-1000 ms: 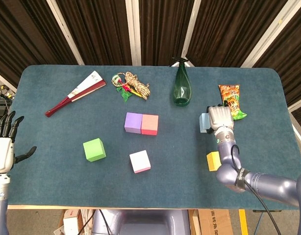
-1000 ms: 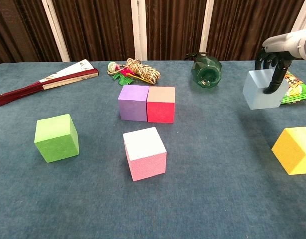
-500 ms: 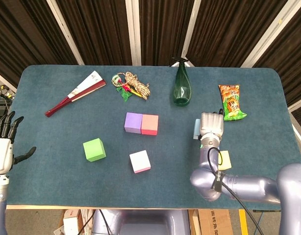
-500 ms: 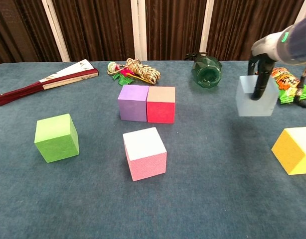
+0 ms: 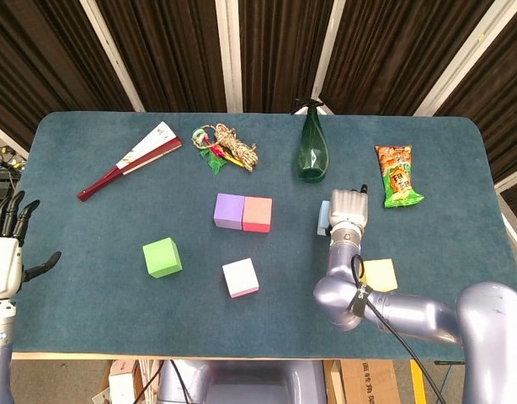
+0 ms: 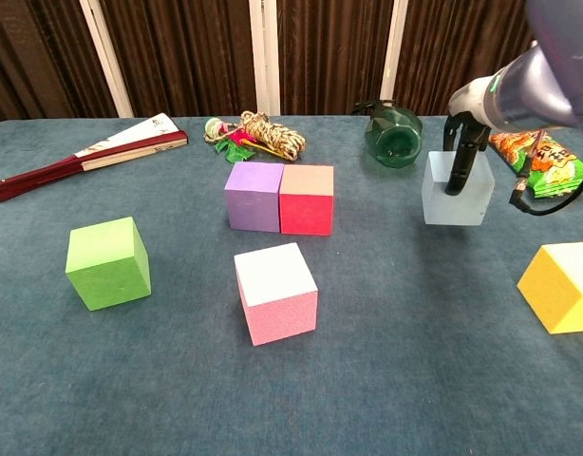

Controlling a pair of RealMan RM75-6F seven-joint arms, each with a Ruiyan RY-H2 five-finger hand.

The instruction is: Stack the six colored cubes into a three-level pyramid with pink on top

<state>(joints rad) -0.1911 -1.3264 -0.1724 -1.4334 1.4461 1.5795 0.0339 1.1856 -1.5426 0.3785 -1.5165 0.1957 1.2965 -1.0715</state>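
Nearest me lie the pink cube, the lime-green cube and the yellow cube, all loose on the blue felt table. Beyond them, the purple cube and red cube touch, forming a partial base row. My right hand grips the pale-blue cube, to the red cube's right. Next, I judge: seat it flush beside red. My left hand hangs spread, holding nothing.

Right hand gripped pale blue cube, arm bent across table. Left hand hung at edge, fingers spread, empty.
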